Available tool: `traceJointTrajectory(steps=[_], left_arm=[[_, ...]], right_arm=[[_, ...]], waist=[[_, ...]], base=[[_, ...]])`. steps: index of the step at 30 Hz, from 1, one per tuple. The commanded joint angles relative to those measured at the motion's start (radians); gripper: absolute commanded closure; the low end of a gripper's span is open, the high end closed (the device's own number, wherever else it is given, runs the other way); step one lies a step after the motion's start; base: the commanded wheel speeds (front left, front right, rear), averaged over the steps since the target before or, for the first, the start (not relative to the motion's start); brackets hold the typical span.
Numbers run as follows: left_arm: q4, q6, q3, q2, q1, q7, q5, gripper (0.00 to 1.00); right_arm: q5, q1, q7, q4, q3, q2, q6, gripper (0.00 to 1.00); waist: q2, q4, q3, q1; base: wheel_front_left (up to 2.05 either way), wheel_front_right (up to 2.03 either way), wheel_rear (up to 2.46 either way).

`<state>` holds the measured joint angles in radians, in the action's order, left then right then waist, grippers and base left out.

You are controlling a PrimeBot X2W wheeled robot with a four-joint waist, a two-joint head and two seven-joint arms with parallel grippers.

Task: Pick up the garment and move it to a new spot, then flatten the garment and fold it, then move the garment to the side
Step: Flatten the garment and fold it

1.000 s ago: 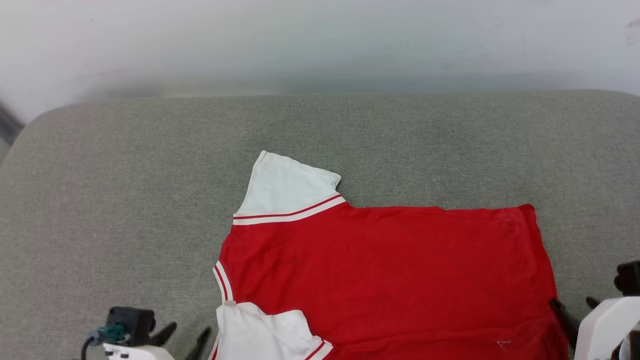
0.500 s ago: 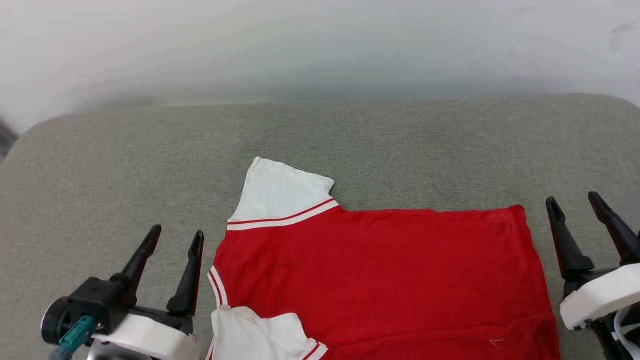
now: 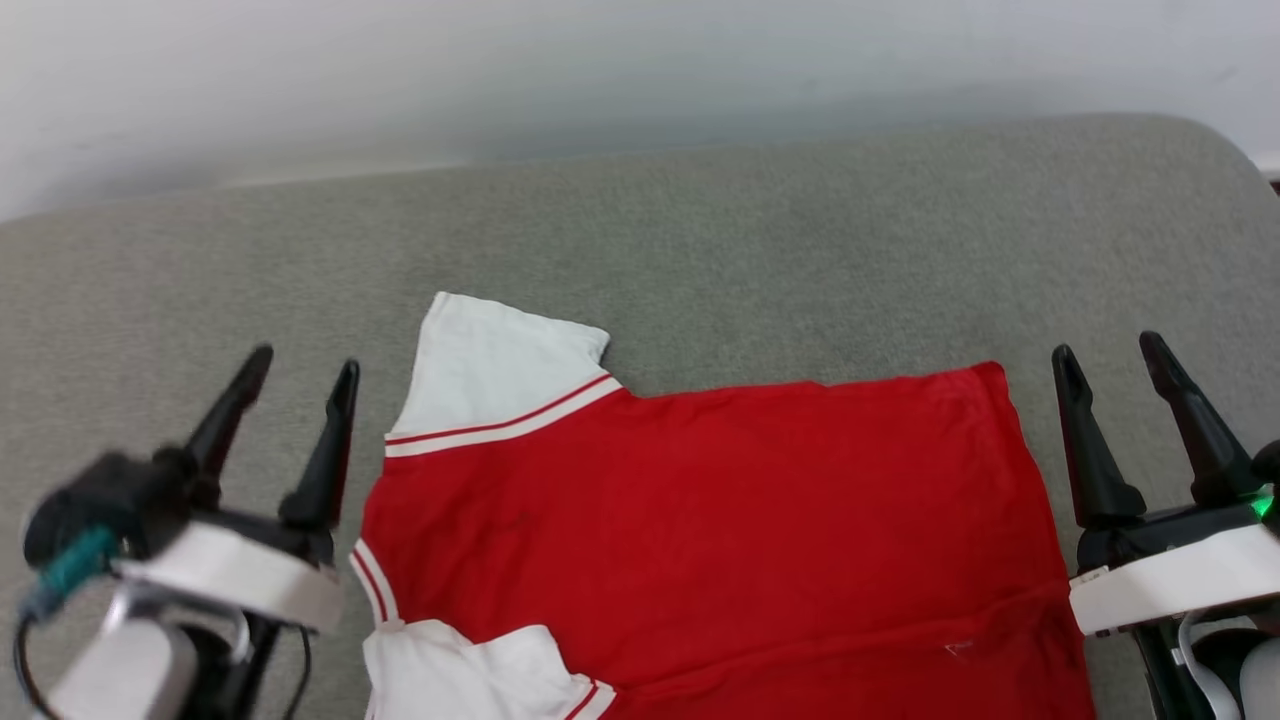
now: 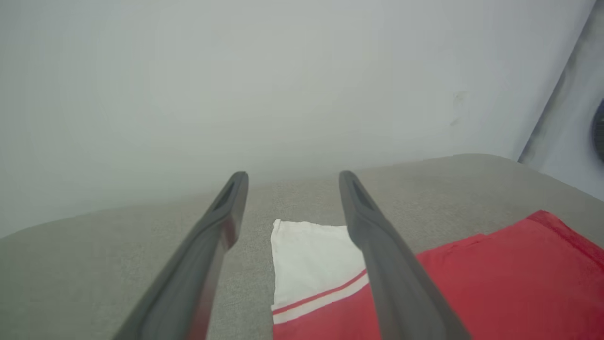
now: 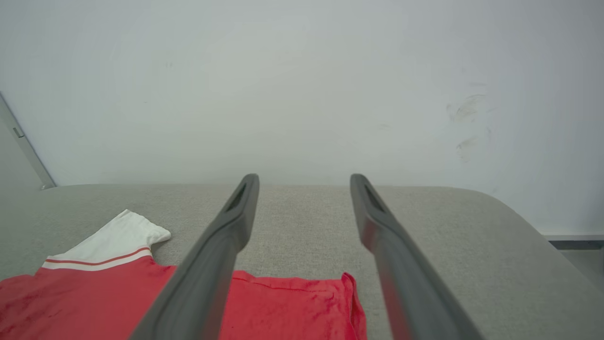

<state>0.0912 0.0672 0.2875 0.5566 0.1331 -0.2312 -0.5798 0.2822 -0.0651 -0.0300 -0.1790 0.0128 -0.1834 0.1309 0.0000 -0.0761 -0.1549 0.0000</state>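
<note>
Since a second ago my head has swung, so the whole scene sits further left and the far edge of the surface now slants; that is the camera, not the cloth. The real change is in my arms: both were low at the bottom edge then, and now they stand raised on either side of the bright red jersey T-shirt with white sleeves and red-white striped trim (image 3: 700, 520) (image 4: 495, 283) (image 5: 94, 293), which keeps the shape it had. My left gripper (image 3: 305, 360) (image 4: 293, 174) is spread wide with nothing between its two long dark fingers. It hovers just beside the collar end of the shirt, apart from the cloth, and its wrist is blurred in the head view. My right gripper (image 3: 1106, 345) (image 5: 305, 177) is likewise parted and empty, just beside the hem at the shirt's other end. The T-shirt lies flat on the grey woven padded surface (image 3: 750, 230), plain red side up, collar towards my left, hem towards my right. The far white sleeve (image 3: 500, 360) spreads out towards the pale wall (image 3: 600, 70), and the near white sleeve (image 3: 460, 670) is folded in over the red body at the bottom edge of the head view. Bare grey fabric surrounds the shirt on the far side and at both ends, so the way from each gripper to the cloth is open surface.
</note>
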Motion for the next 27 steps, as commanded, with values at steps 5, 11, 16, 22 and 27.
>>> traceJointTrajectory(steps=[5, 11, 16, 22, 27], left_arm=[[-0.076, -0.082, 0.018, 0.079, 0.185, 0.161, -0.022, 0.00], [-0.172, -0.163, 0.091, 0.194, 0.429, 0.493, -0.033, 0.00], [-0.233, -0.188, 0.135, 0.240, 0.581, 0.782, -0.140, 0.00], [-0.303, -0.187, 0.143, 0.275, 0.677, 1.020, -0.245, 0.00], [-0.340, -0.173, 0.151, 0.291, 0.724, 1.103, -0.253, 0.00]], right_arm=[[-0.005, -0.038, -0.016, -0.008, -0.014, 0.014, 0.000, 0.00], [-0.002, -0.079, -0.040, 0.009, -0.030, 0.029, 0.000, 0.00], [-0.001, -0.100, -0.070, 0.034, -0.038, 0.043, 0.000, 0.00], [0.002, -0.114, -0.095, 0.065, -0.053, 0.056, 0.000, 0.00], [0.009, -0.125, -0.112, 0.080, -0.051, 0.066, 0.000, 0.00]], waist=[[0.0000, -0.063, -0.102, 0.0000], [0.0000, -0.123, -0.196, 0.0000], [0.0000, -0.167, -0.258, 0.0000], [0.0000, -0.209, -0.312, 0.0000], [0.0000, -0.229, -0.350, 0.0000]], base=[[0.00, 0.00, 0.00], [0.00, 0.00, 0.00], [0.00, 0.00, 0.00], [0.00, 0.00, 0.00], [0.00, 0.00, 0.00]])
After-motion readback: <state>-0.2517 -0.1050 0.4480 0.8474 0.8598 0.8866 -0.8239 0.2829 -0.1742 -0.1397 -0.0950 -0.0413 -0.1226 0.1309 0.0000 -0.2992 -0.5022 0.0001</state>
